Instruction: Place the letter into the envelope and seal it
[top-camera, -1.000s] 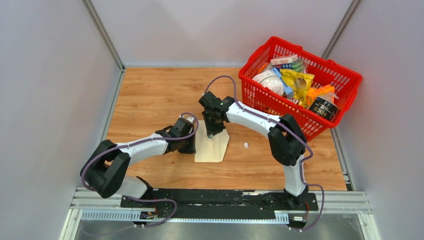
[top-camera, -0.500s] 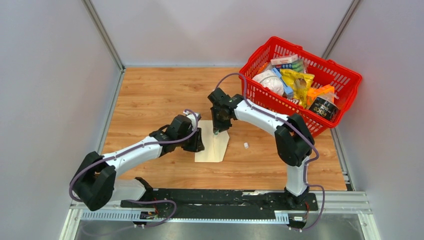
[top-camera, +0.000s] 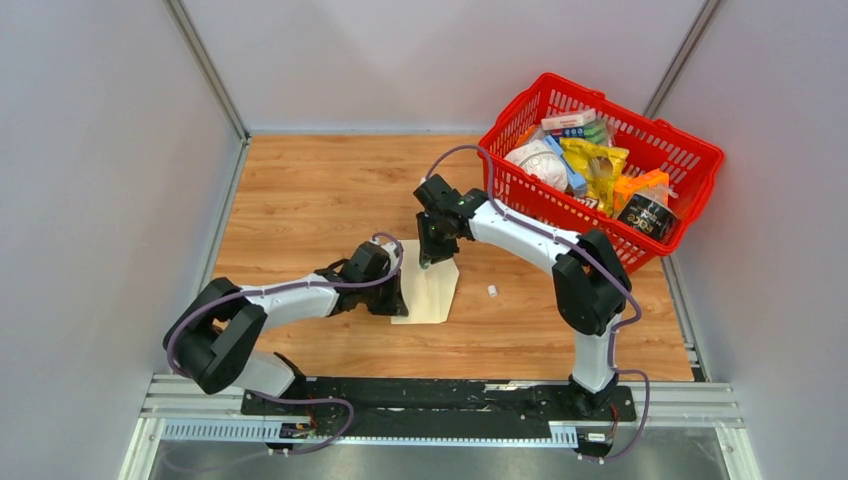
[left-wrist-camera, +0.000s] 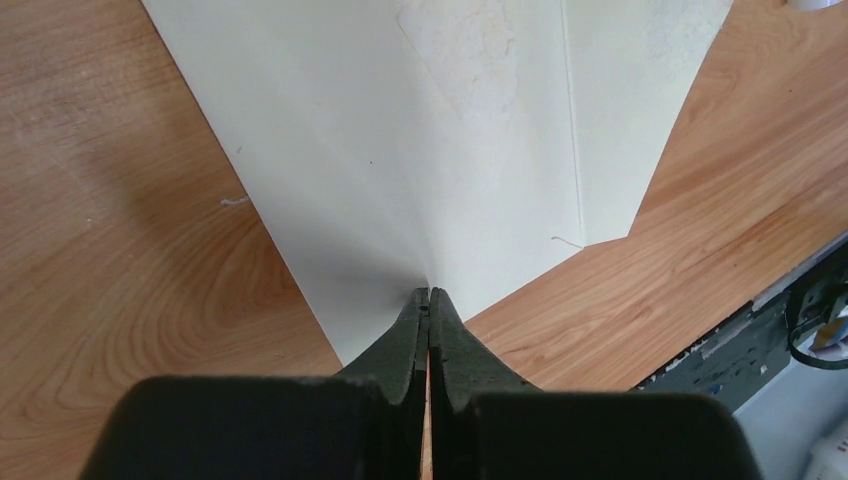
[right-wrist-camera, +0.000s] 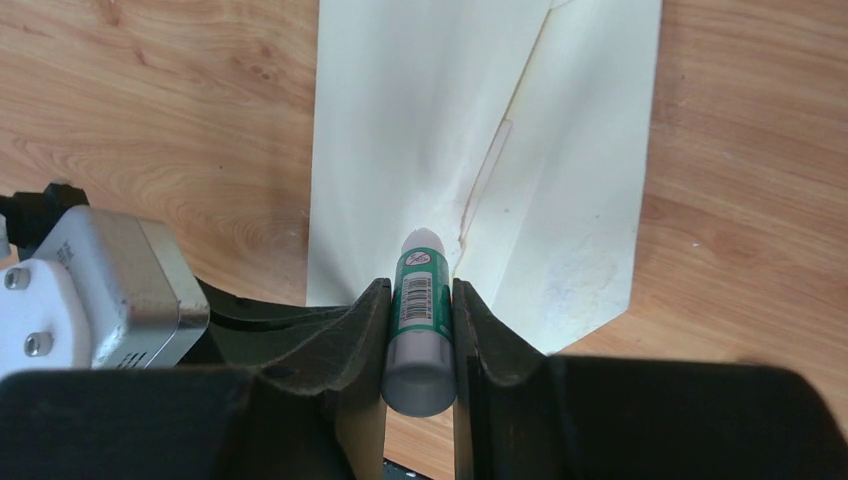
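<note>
The pale cream envelope (top-camera: 432, 295) lies flat on the wooden table, also in the left wrist view (left-wrist-camera: 450, 130) and the right wrist view (right-wrist-camera: 400, 120). Its flap (right-wrist-camera: 570, 200) lies spread towards the right. My right gripper (top-camera: 428, 258) is shut on a green glue stick (right-wrist-camera: 422, 310), and the stick's white tip hovers above the envelope beside the flap's fold. My left gripper (top-camera: 398, 296) is shut and empty. Its tips (left-wrist-camera: 429, 292) rest on the envelope near the left edge. The letter is not in view.
A red basket (top-camera: 520, 195) full of groceries stands at the back right, close behind the right arm. A small white cap (top-camera: 492, 291) lies on the table right of the envelope. Grey walls close off the left, back and right.
The left gripper moved slightly right at the envelope's left edge. The right gripper with the glue stick rose slightly.
</note>
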